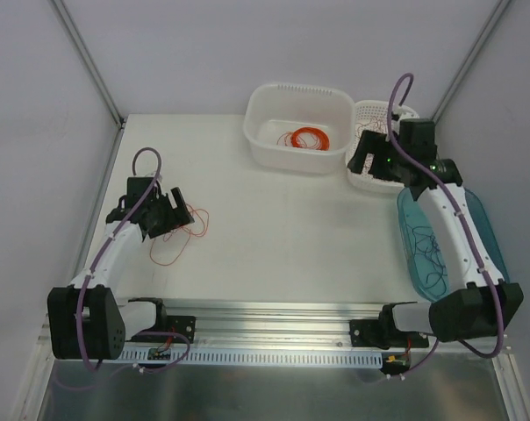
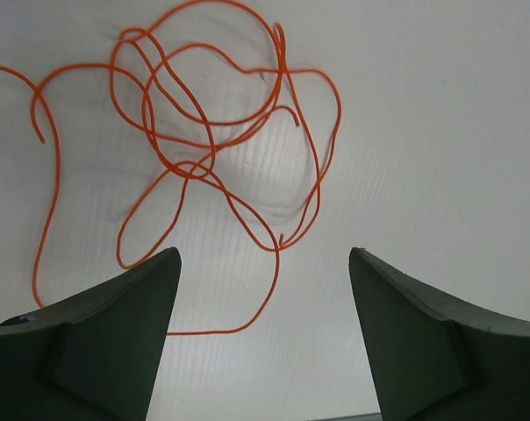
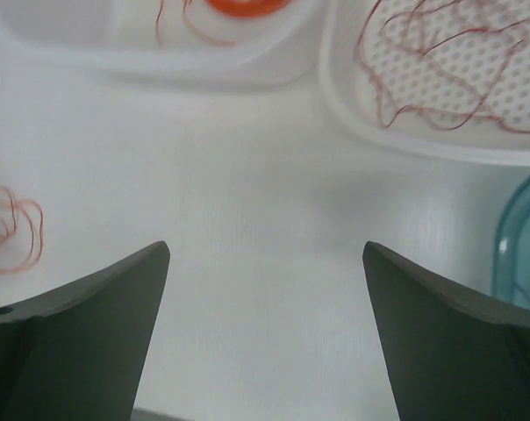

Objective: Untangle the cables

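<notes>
The cables (image 1: 182, 235), thin orange flexible wires, where do they lie? asks Mira.

— In a loose tangle of loops on the white desk (image 1: 282, 228), at 9 o'clock of it in the top view, says Jon. The left gripper (image 1: 164, 215) is just beside them. In its wrist view the cables (image 2: 192, 167) spread toward 12 o'clock from the gripper (image 2: 263, 254).

— Does it hold them?

— No. Its jaws stand wide apart. One bend of wire shows between them, lying on the desk, and nothing is pinched.

— And the right gripper (image 1: 370, 160)?

— It is also wide open, with nothing in it. It hovers at 1 o'clock, at the near edge of a rectangular white perforated plastic basket (image 1: 370, 105), where reddish strands (image 3: 449, 61) lie.

— What more is on the desk?

— A white rectangular plastic tub (image 1: 265, 149) at 12 o'clock, touching the basket, with a neat orange ring coil (image 1: 307, 139) inside. At 3 o'clock, partly under the right arm, is a translucent teal oval tray (image 1: 489, 228) with dark strands (image 1: 430, 254) in it.
</notes>
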Action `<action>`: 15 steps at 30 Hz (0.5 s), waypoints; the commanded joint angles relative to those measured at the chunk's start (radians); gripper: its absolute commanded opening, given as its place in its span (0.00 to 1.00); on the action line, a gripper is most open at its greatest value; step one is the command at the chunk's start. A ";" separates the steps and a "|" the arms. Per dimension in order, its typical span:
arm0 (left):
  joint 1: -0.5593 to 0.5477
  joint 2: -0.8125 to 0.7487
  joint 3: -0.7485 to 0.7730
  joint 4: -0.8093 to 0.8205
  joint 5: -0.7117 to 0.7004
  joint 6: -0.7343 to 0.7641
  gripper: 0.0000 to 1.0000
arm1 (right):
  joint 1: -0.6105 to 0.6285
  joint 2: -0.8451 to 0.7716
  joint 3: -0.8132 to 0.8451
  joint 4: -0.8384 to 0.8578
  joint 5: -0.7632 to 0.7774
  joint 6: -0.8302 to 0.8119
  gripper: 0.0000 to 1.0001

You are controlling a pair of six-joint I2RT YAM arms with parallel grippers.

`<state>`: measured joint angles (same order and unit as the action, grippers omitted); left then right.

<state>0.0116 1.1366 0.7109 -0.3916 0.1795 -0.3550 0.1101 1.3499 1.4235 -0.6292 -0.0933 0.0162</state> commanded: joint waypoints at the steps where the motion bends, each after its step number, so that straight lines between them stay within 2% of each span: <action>1: -0.009 0.058 0.090 0.010 -0.110 -0.071 0.78 | 0.101 -0.113 -0.142 0.003 -0.008 -0.045 0.97; 7: -0.002 0.195 0.160 0.019 -0.212 -0.067 0.74 | 0.272 -0.248 -0.351 0.029 0.001 -0.022 0.97; 11: -0.002 0.279 0.217 0.031 -0.196 -0.032 0.72 | 0.361 -0.287 -0.428 0.051 0.012 0.007 0.97; 15: -0.009 0.327 0.278 0.046 -0.121 0.042 0.72 | 0.421 -0.293 -0.452 0.068 0.006 0.019 0.97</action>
<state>0.0124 1.4448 0.9203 -0.3759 0.0196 -0.3874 0.4980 1.0836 0.9771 -0.6167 -0.0921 0.0166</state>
